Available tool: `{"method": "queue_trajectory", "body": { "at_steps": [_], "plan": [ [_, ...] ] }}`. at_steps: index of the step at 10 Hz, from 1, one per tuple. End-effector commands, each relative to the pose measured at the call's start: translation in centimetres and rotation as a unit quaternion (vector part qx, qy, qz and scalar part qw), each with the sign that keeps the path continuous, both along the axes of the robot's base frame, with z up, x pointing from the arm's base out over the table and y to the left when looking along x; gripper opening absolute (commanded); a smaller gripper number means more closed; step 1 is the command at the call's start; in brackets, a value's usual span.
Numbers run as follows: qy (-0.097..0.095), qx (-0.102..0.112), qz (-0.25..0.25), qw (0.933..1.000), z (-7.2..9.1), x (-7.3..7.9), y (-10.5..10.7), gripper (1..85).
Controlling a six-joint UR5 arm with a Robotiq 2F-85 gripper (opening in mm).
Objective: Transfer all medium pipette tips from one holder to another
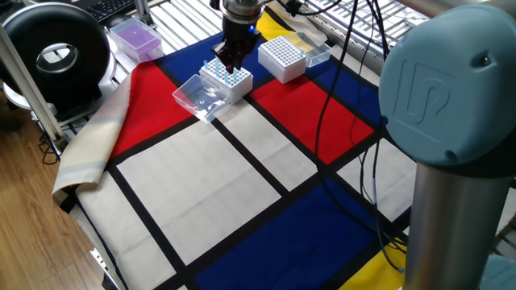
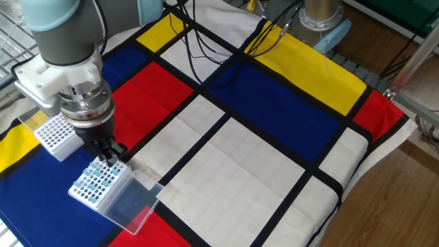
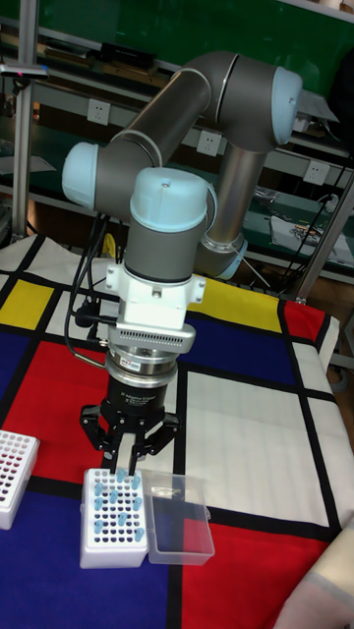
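Note:
A white holder (image 3: pixel 111 526) stands on the blue patch with several pale-blue medium pipette tips (image 3: pixel 122 508) in its holes; it also shows in one fixed view as holder (image 1: pixel 226 80) and in the other as holder (image 2: pixel 100 184). My gripper (image 3: pixel 131 460) points straight down over the holder's back row. Its fingers are partly open just above the holes. Gripper (image 1: pixel 228 62) and gripper (image 2: pixel 107 159) hang over that same row. A second white holder (image 1: pixel 280 58), (image 2: pixel 55 135), (image 3: pixel 14 478) stands beside it, apart from the gripper.
A clear plastic lid (image 3: pixel 179 518) lies open beside the tip holder, seen too as lid (image 1: pixel 197 97). A purple box (image 1: pixel 135 38) and a black round device (image 1: pixel 53 55) sit at the table's far end. Cables (image 1: pixel 347 72) trail over the cloth.

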State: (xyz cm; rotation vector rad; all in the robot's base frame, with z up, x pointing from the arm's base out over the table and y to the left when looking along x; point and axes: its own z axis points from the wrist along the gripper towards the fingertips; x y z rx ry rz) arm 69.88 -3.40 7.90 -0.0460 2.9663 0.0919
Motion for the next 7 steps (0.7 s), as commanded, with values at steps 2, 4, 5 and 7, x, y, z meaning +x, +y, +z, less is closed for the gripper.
{"method": "queue_trajectory", "body": {
  "at_steps": [2, 4, 5, 7],
  "plan": [
    [-0.005, 0.006, -0.005, 1.0000, 0.07, 0.21, 0.20, 27.7],
    [-0.006, 0.007, -0.007, 0.9999, -0.10, 0.19, 0.30, 27.3],
    [-0.007, 0.007, -0.008, 0.9999, -0.21, 0.19, 0.40, 27.3],
    [-0.009, 0.007, -0.010, 0.9999, -0.64, 0.15, 0.60, 26.7]
  ]
}}
